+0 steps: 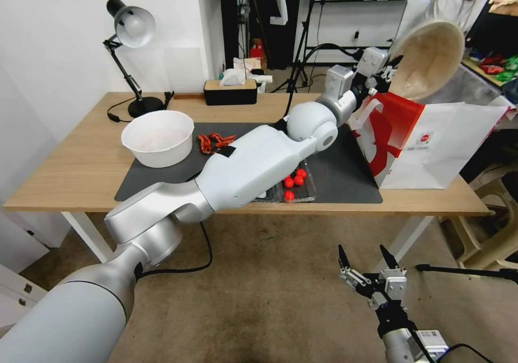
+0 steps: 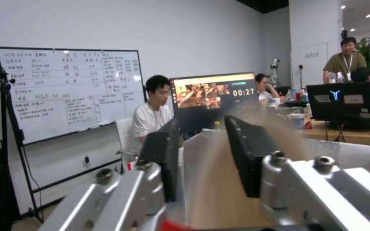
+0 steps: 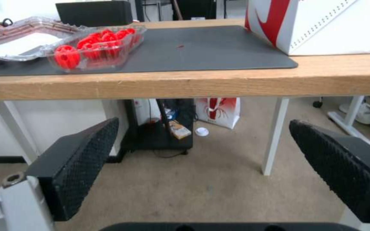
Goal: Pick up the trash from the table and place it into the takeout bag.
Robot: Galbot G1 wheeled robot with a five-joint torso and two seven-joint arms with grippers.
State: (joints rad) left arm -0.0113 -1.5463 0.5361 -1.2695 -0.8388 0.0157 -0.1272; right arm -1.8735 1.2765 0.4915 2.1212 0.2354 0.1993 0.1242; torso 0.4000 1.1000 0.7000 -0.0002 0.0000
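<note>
Your table (image 1: 81, 174) carries the takeout bag (image 1: 431, 147) at its right end, standing partly on the dark mat (image 1: 340, 174). Your left arm reaches across the tabletop, and the left gripper (image 1: 389, 67) is letting go of the shallow beige bowl (image 1: 429, 61), tilted on edge in the air above the bag's open top; its jaws are opening at its rim. Your right gripper (image 1: 367, 266) hangs low in front of the table, below its edge, jaws wide apart. The tray of cherry tomatoes (image 3: 95, 48) sits on the mat.

Beige bowl (image 1: 429, 61) tilted above takeout bag (image 1: 431, 142)
</note>
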